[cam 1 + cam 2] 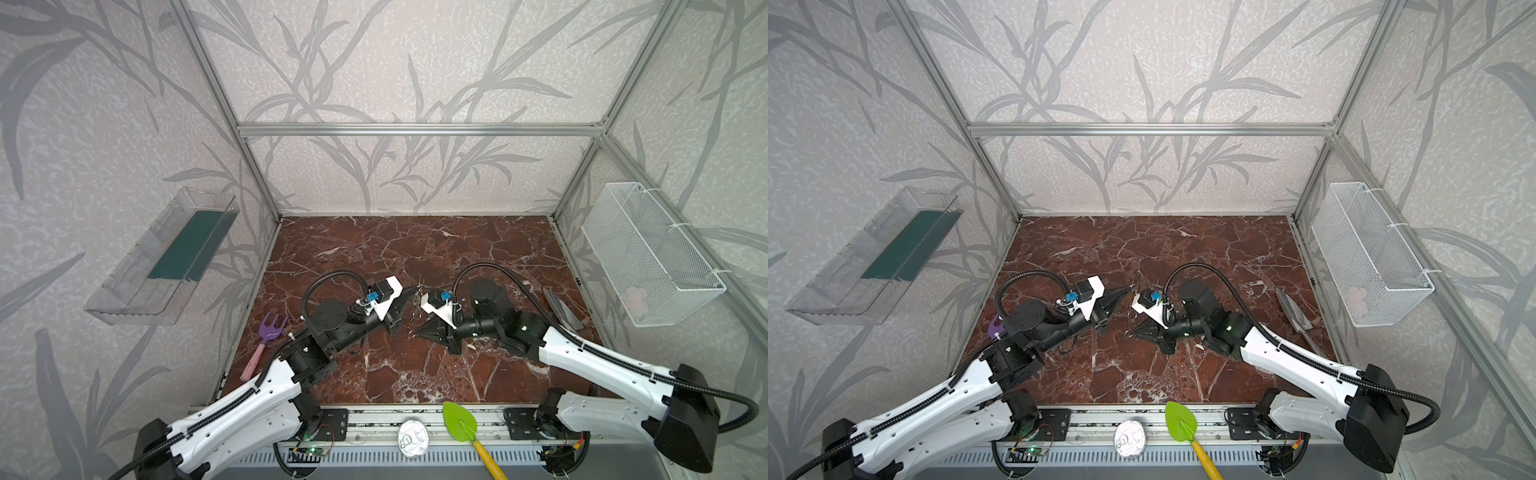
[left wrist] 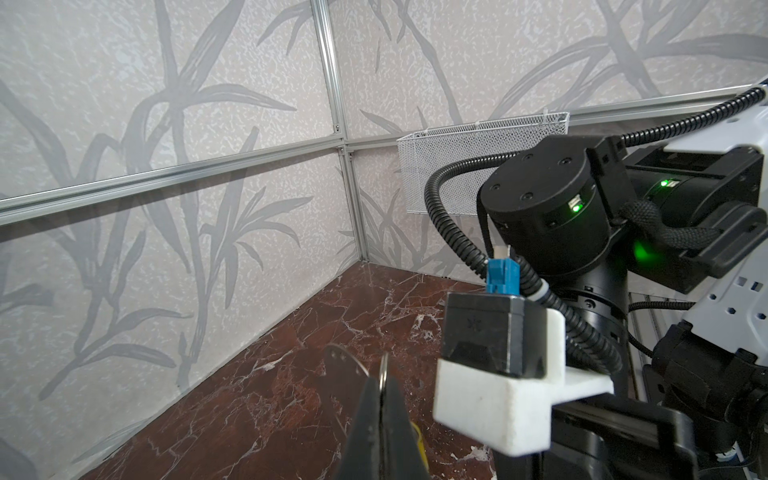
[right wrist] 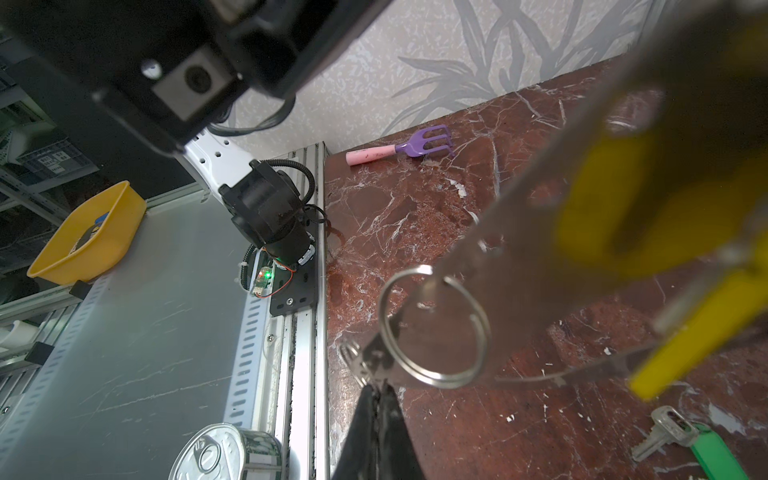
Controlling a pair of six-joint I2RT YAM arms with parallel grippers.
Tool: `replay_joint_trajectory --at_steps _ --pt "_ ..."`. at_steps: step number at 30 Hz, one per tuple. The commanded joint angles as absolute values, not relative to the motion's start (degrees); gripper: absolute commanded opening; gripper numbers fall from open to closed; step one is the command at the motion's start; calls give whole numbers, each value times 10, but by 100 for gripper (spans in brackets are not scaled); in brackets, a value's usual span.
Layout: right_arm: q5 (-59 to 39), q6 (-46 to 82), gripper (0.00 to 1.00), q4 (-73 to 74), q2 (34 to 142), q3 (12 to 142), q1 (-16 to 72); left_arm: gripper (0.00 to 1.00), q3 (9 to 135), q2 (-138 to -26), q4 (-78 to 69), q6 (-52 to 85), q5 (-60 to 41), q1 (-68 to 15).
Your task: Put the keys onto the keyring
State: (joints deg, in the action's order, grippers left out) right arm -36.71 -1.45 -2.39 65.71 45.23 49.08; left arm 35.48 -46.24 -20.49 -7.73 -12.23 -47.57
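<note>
Both grippers meet above the middle of the marble table, seen in both top views. My left gripper [image 1: 417,291] [image 1: 1128,289] [image 2: 382,380] is shut on the keyring [image 2: 338,361], a grey plate with small holes held off the table; a thin rounded metal edge shows between the pads. A split ring [image 3: 434,328] hangs at the keyring [image 3: 540,232]. A small silvery key [image 3: 367,365] sits on that ring, and my right gripper [image 3: 376,388] [image 1: 417,333] is shut on it. A yellow tag [image 3: 698,332] dangles alongside. The green-tagged key [image 3: 665,432] lies on the table.
A purple fork toy [image 1: 272,328] lies at the left edge and a grey trowel [image 1: 561,309] at the right. A green shovel [image 1: 459,419] and a tin can [image 1: 412,438] rest on the front rail. A wire basket [image 1: 652,253] and a clear shelf [image 1: 166,257] hang on the side walls.
</note>
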Motion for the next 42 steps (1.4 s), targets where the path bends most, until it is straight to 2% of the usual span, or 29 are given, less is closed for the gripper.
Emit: replay_joint_trajectory --at_steps 1,7,24,42 --pt "-379 -12 2 -7 659 462 495 0 362 -449 -225 -83 -117 -475" --pt "-368 -13 0 -17 651 461 496 0 358 -441 -225 -86 -107 -475" --pt "-237 -1 0 -77 606 467 496 0 345 -405 -206 -98 -78 -475" --pt "-187 19 0 -101 594 495 491 0 337 -393 -200 -106 -69 -475"
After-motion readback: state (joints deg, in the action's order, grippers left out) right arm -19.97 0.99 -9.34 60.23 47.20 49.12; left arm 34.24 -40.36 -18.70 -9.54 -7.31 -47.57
